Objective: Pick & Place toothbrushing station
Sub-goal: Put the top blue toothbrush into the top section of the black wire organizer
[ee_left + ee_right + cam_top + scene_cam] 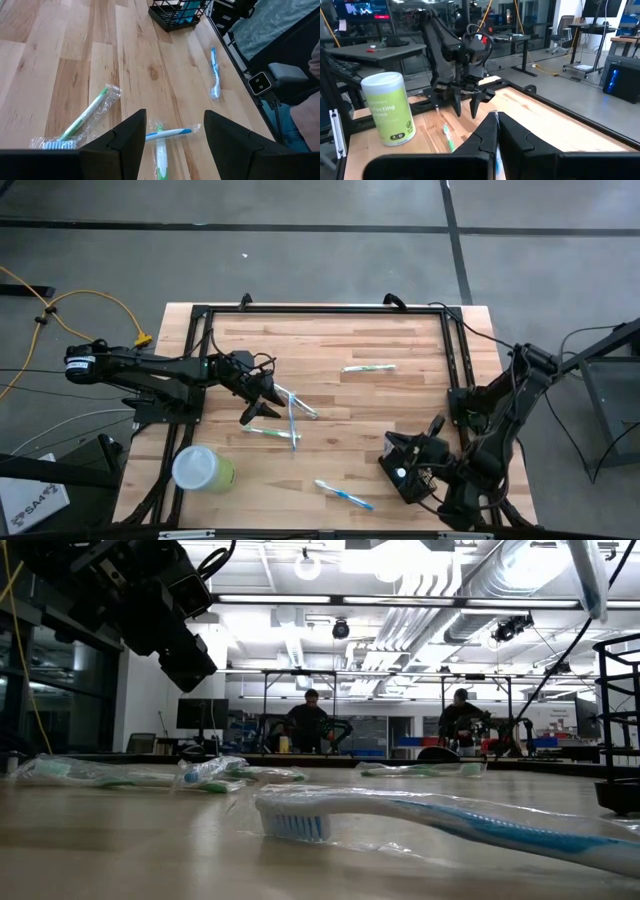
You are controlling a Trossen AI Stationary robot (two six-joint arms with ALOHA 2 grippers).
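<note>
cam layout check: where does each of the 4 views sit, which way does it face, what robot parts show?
High: overhead, straight down; both arms, left gripper over wrapped toothbrushes.
Low: table height, facing the room; blue toothbrush close, one arm above.
Left wrist: past open fingers toward the toothbrushing station.
Right wrist: past shut fingers toward the left arm and green wipes canister.
Shared: high and left wrist both show the toothbrushes.

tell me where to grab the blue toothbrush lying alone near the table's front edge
Take the blue toothbrush at mid-handle, coming straight down from above with the fingers across its narrow width. It lies flat and slanted on the table, with nothing beside it. The handle is long and thin, so the wrist should probably turn square to that slant.
</note>
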